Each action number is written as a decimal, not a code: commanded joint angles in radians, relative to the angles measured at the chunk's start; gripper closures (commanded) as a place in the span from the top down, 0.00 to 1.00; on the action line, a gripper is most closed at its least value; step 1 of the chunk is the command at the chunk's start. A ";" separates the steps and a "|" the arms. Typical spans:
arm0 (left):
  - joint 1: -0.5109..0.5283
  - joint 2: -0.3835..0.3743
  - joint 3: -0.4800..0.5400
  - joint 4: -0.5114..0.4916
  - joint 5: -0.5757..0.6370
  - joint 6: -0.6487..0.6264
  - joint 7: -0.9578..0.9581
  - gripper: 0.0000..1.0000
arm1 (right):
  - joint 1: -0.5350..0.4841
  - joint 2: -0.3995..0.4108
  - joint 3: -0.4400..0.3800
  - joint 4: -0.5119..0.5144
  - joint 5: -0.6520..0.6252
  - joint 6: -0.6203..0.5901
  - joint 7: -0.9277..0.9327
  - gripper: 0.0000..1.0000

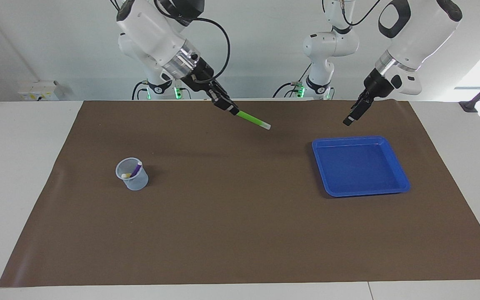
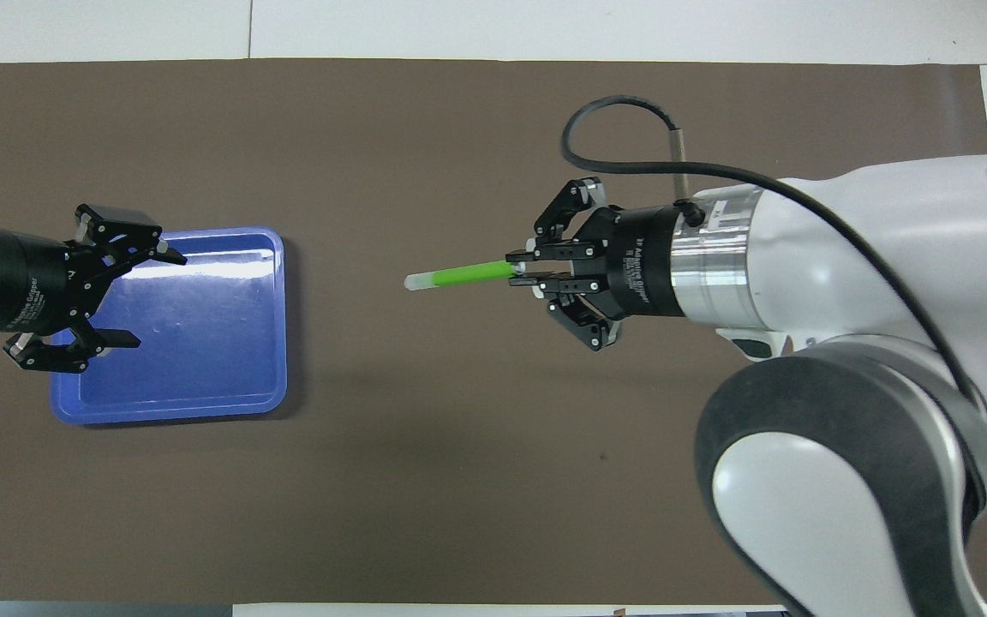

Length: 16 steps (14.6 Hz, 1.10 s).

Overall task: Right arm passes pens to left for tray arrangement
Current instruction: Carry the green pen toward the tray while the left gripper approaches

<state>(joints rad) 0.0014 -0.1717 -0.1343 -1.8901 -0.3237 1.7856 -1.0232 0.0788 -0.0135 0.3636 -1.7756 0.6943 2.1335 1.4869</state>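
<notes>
White table [image 1: 23, 175], most of its top covered by a brown mat [image 1: 240, 216]. The mat runs nearly edge to edge; bare white strips show at both ends and along the edge farthest from the robots.

Directly on the mat:
- blue tray [image 1: 402, 183], toward the left arm's end, flat, nothing in it
- small translucent cup [image 1: 133, 181], toward the right arm's end, upright, well apart from the tray

In the cup: a purple pen [image 1: 137, 168] and a yellow pen [image 1: 126, 176], both leaning against the wall.

Mat lies flat, slight wrinkle near the cup's end.
</notes>
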 commanded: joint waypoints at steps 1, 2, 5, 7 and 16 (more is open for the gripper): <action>-0.024 0.000 0.005 0.031 -0.040 0.015 -0.229 1.00 | -0.010 0.098 0.070 0.108 0.019 0.020 0.090 0.00; -0.024 -0.003 0.005 0.043 -0.050 0.015 -0.288 1.00 | -0.010 0.109 0.081 0.119 0.019 0.020 0.101 0.00; -0.026 -0.032 0.002 0.051 -0.051 0.018 -0.544 1.00 | -0.008 0.110 0.123 0.122 0.030 0.013 0.122 0.00; -0.026 -0.037 -0.005 0.048 -0.052 0.043 -0.688 1.00 | -0.008 0.110 0.150 0.122 0.033 0.014 0.163 0.00; -0.058 -0.060 -0.021 0.016 -0.187 0.048 -0.791 1.00 | -0.007 0.110 0.219 0.119 0.033 0.037 0.223 0.00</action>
<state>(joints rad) -0.0364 -0.1989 -0.1544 -1.8452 -0.4958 1.8494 -1.7829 0.0852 0.0879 0.5602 -1.6708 0.7064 2.1572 1.6939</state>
